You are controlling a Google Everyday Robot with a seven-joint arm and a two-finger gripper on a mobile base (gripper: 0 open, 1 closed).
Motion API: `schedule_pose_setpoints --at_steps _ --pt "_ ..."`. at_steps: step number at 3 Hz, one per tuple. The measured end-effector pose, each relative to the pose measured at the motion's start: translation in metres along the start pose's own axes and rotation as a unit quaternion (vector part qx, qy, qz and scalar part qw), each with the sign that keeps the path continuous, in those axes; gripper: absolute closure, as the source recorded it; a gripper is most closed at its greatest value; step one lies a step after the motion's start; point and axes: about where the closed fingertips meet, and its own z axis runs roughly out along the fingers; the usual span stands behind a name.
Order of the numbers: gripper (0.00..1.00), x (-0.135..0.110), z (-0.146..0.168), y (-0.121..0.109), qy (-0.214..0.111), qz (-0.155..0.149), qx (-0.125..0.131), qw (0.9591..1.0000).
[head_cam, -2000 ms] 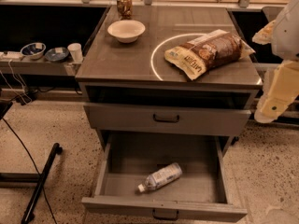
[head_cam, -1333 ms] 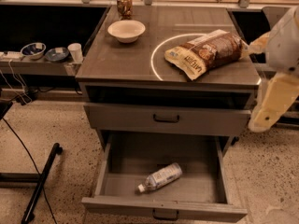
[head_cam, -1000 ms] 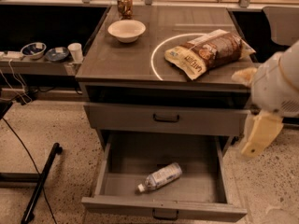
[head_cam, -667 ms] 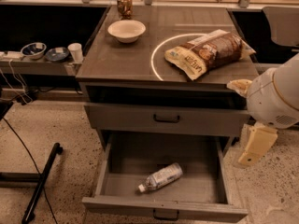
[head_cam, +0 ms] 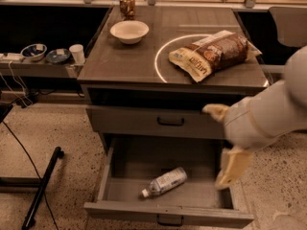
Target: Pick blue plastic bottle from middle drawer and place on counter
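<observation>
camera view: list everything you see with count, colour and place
blue plastic bottle: 1, clear bluish, white cap, lying in the open middle drawer
upper drawer: 1, grey, shut
counter: 1, grey-brown, white circle outline
white bowl: 1, counter's back left
jar: 1, brown-filled, behind the bowl
snack bag: 1, brown and yellow, across the circle
small bowls: 2, dark, side shelf at left
cup: 1, white, same shelf
black pole: 1, floor at left
arm: 1, pale, from the right
gripper: 1, cream, above the drawer's right side, apart from the bottle
</observation>
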Motion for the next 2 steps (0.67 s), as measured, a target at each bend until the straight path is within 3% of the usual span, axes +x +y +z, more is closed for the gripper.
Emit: schedule_pose_setpoints --at_steps 1,2 --pt "0.00 0.010 0.109 0.039 -0.042 -0.061 -0.062 0.9954" --pt "0.00 0.027 0.144 0.061 -0.092 -0.090 -0.090 0.9876"
